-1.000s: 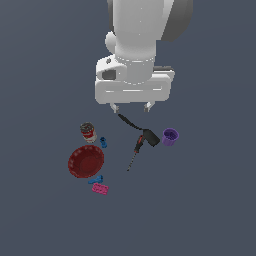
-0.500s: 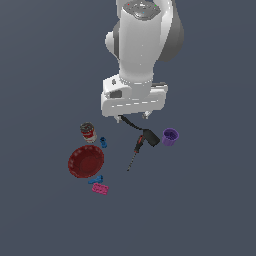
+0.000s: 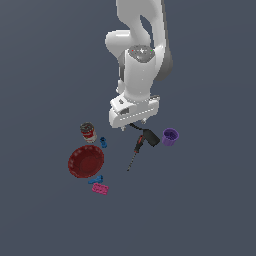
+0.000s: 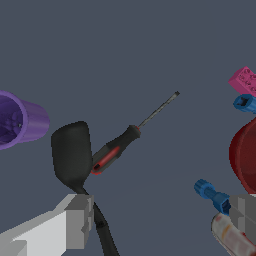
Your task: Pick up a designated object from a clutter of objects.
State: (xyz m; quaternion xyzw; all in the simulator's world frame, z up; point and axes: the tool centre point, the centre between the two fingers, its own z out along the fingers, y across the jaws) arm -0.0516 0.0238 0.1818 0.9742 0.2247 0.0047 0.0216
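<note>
Black spatula (image 4: 72, 152) at lower left of wrist frame, blade touching screwdriver (image 4: 131, 134), handle running back between fingers. Hand (image 3: 134, 123) spread wide, empty, still well above handle; straight descent should straddle it.

place: simulated test scene | evidence: flat featureless grey-blue floor (image 3: 45, 75), rendered Panda arm (image 3: 140, 75)
</note>
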